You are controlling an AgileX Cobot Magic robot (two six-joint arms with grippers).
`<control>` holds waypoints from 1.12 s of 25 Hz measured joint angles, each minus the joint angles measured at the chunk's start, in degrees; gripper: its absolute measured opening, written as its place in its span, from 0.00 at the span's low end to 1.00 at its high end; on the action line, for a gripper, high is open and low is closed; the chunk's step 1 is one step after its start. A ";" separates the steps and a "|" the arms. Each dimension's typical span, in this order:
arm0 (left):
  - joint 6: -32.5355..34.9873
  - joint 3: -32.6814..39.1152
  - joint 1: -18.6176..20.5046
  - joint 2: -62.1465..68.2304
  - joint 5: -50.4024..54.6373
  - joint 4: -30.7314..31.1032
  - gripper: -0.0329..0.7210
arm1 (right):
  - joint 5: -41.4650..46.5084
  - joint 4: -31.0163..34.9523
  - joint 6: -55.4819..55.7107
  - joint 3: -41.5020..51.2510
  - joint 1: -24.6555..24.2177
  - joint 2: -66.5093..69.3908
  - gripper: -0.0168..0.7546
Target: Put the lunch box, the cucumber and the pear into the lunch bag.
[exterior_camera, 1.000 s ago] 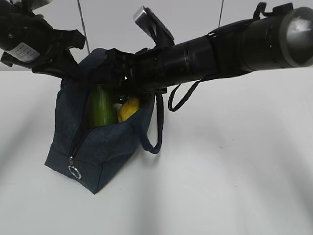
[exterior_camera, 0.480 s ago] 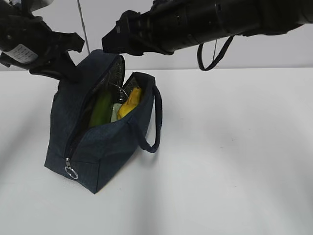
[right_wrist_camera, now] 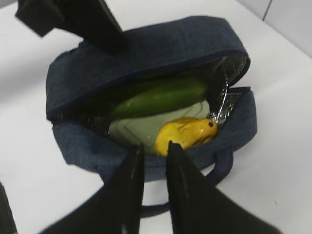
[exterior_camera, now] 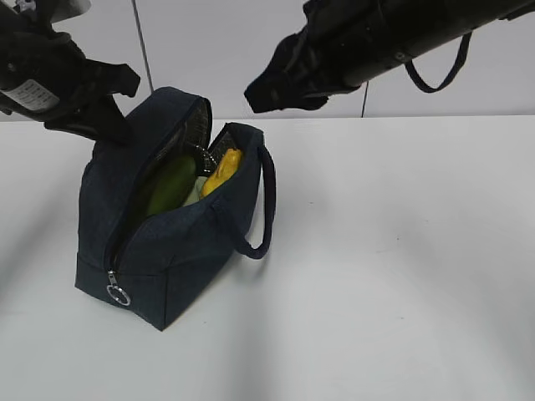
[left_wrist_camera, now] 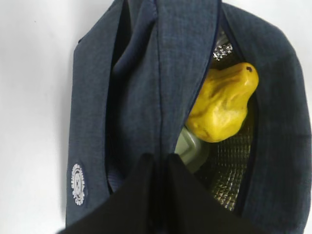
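On white table (exterior_camera: 401, 276): lunch bag (exterior_camera: 167, 259) upright, zipper open, ring pull (exterior_camera: 118, 295) at lower front corner, one handle (exterior_camera: 261, 209) hanging on right side. Inside bag: lunch box (right_wrist_camera: 141, 129) at bottom, pale green lid up; cucumber (right_wrist_camera: 161, 95) lying on lid along rear wall; pear (right_wrist_camera: 187, 132) beside cucumber, against front wall. Left gripper (left_wrist_camera: 161, 163) fingers together, clamped on bag's top edge fabric. Right gripper (right_wrist_camera: 152, 153) above bag, clear of it, fingers narrowly apart, nothing between them.
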 joint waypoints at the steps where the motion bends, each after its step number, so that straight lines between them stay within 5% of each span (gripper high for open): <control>1: 0.00 0.00 0.00 0.00 0.02 0.03 0.05 | 1.19 -1.71 0.29 0.00 0.00 -0.12 0.18; 6: 0.00 0.00 0.00 0.00 0.14 0.18 0.05 | 6.33 -14.26 6.19 0.00 0.00 -0.75 0.03; 12: 0.00 0.00 0.00 0.00 0.14 0.39 0.05 | 11.53 -29.10 11.84 0.00 0.00 -0.78 0.02; 28: 0.07 0.00 0.00 0.00 2.32 2.81 0.05 | 24.67 -34.40 32.57 0.00 0.00 -1.36 0.02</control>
